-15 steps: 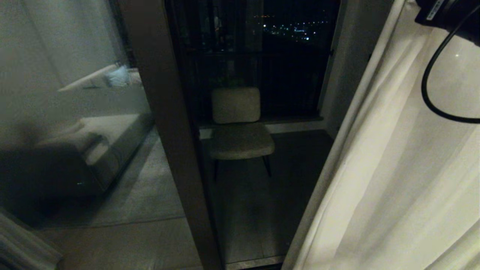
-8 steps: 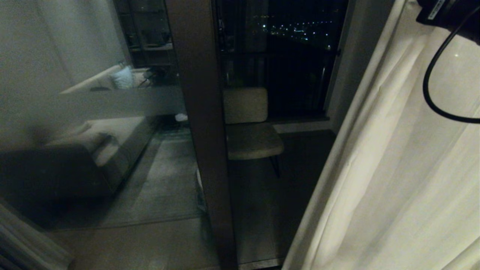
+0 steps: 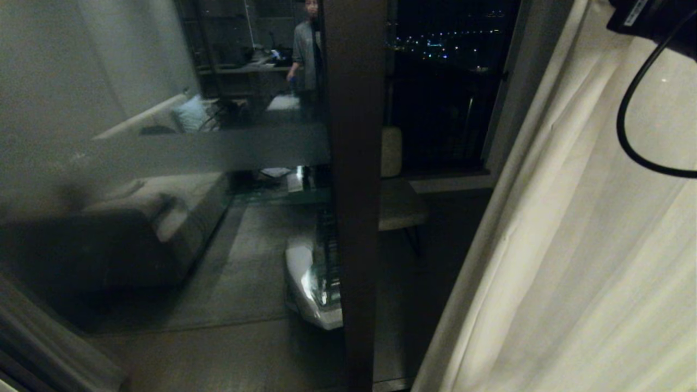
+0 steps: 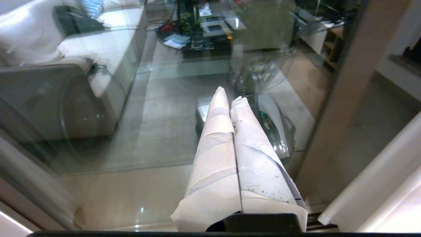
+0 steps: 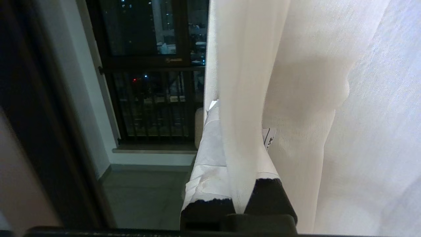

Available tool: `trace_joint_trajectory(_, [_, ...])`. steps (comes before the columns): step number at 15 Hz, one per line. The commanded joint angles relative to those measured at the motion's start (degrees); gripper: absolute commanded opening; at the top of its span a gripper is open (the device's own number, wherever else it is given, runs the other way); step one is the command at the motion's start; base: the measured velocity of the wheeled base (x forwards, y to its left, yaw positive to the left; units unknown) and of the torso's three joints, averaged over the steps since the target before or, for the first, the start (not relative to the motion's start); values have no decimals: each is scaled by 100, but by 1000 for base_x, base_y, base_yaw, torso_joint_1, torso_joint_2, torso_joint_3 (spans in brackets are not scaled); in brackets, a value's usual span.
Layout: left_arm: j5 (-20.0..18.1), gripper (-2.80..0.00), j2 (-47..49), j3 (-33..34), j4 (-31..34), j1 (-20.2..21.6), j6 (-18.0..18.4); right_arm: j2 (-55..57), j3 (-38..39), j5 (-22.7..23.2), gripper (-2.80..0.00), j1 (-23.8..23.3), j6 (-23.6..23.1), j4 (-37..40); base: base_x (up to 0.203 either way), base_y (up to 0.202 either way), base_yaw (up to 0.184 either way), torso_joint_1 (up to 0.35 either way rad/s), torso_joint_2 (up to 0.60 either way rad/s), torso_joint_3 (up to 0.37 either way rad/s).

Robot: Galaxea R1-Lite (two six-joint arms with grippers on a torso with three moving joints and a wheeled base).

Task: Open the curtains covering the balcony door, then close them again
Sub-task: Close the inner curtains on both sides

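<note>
The curtains (image 3: 572, 245) hang at the right side of the head view, a cream panel with long pleats that falls down to the floor; a second strip of curtain (image 3: 32, 348) shows only at the lower left corner. In the right wrist view one fold of the right panel (image 5: 243, 98) runs between the two fingers of the right claw (image 5: 236, 131), which is closed on this fold, with the fabric pinched along the fingers. In the head view only the dark body of this arm (image 3: 653, 22) and a black cable (image 3: 626, 136) appear at the upper right corner, in front of the curtain.

Left of the panel the balcony door (image 3: 163, 152) is uncovered. Its dark frame post (image 3: 354, 190) stands upright in the middle, and the glass carries a frosted horizontal band. The glass reflects a sofa and a standing person (image 3: 307, 49). Behind the post a pale chair (image 3: 400, 204) stands on the dark balcony floor, partly hidden, with city lights far behind.

The left claw (image 4: 228, 95) points at the glass, its two taped fingers pressed together and holding nothing.
</note>
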Motion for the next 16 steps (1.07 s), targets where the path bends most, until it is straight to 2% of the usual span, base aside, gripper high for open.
trace_joint_trajectory(1, [2,-280,-2,0,-4,0,0,-17,7,0,-280,2,1,-21,0,191,3,7,2,2])
trace_joint_trajectory(13, [2,-280,-2,0,-4,0,0,-17,22,0,-280,2,1,-21,0,190,2,2,3,1])
trace_joint_trajectory(16, [2,-280,-2,0,-4,0,0,-17,16,0,-280,2,1,-21,0,93,2,2,3,-2])
